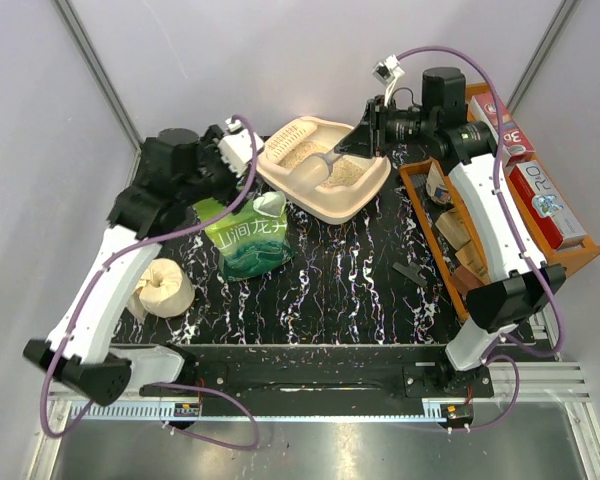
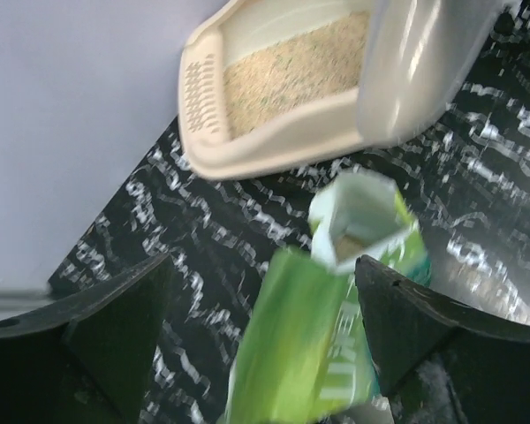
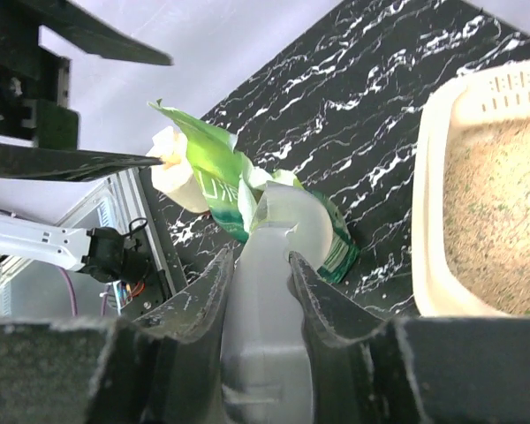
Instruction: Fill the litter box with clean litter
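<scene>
The cream litter box (image 1: 352,205) sits at the back centre, with the clean litter (image 1: 302,153) spread in it. My right gripper (image 1: 363,138) is at the box's far right rim, shut on the handle of a grey translucent scoop (image 1: 332,158) whose bowl is over the litter. In the right wrist view the scoop (image 3: 267,265) is clamped between the fingers, with the litter box (image 3: 435,203) and the litter (image 3: 503,212) at the right. My left gripper (image 1: 248,165) is open above the green bag (image 1: 248,235). In the left wrist view the gripper (image 2: 261,327) has the bag (image 2: 327,300) blurred between wide jaws, and the litter box (image 2: 247,155), litter (image 2: 291,71) and scoop (image 2: 415,62) lie beyond.
A cream toilet paper roll (image 1: 162,288) lies at the left front. An orange wooden rack (image 1: 420,200) with small items and red boxes (image 1: 545,205) stands along the right side. Grey walls enclose the back and sides.
</scene>
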You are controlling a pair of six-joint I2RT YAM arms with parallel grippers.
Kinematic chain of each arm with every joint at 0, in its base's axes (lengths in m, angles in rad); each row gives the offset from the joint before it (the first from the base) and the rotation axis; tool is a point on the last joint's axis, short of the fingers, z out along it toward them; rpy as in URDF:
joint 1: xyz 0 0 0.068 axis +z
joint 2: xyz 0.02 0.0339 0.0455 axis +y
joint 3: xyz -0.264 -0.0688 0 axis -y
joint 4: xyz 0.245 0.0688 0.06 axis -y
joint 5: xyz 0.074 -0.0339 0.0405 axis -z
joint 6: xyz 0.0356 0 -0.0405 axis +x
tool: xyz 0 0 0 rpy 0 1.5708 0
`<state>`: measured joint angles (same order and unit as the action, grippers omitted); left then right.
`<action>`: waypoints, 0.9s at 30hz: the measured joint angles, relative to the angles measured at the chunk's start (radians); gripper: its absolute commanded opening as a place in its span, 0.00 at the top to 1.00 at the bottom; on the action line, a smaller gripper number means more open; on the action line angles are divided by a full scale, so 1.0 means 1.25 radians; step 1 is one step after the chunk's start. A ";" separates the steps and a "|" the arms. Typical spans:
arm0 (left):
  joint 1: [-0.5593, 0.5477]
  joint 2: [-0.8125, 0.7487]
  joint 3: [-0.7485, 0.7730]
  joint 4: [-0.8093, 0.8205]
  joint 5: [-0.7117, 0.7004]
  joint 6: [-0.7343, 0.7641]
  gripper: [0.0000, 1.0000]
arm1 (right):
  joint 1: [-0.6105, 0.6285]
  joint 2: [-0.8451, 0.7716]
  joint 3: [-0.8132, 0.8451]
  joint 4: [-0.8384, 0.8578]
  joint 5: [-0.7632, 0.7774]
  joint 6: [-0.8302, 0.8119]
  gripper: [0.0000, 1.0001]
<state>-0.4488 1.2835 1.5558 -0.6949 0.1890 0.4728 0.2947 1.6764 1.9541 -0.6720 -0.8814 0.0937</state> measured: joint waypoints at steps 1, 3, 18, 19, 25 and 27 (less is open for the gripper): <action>0.013 -0.028 -0.002 -0.029 -0.003 0.016 0.12 | 0.001 0.008 0.020 -0.002 -0.002 -0.005 1.00; 0.029 -0.069 -0.011 -0.066 -0.008 0.040 0.12 | 0.005 0.028 0.054 -0.004 -0.002 -0.011 1.00; 0.059 -0.056 -0.127 -0.204 -0.058 0.092 0.34 | 0.152 0.136 0.103 -0.069 0.079 -0.133 1.00; 0.059 -0.056 -0.127 -0.204 -0.058 0.093 0.39 | 0.154 0.138 0.103 -0.074 0.092 -0.145 1.00; 0.059 -0.040 -0.126 -0.206 -0.049 0.103 0.64 | 0.179 0.141 0.114 -0.121 0.133 -0.219 1.00; 0.059 -0.028 -0.124 -0.209 -0.044 0.104 0.80 | 0.196 0.144 0.126 -0.145 0.146 -0.244 1.00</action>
<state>-0.3748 1.2488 1.4014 -0.9558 0.1337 0.6025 0.5392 1.8565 2.1120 -0.8532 -0.6987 -0.2119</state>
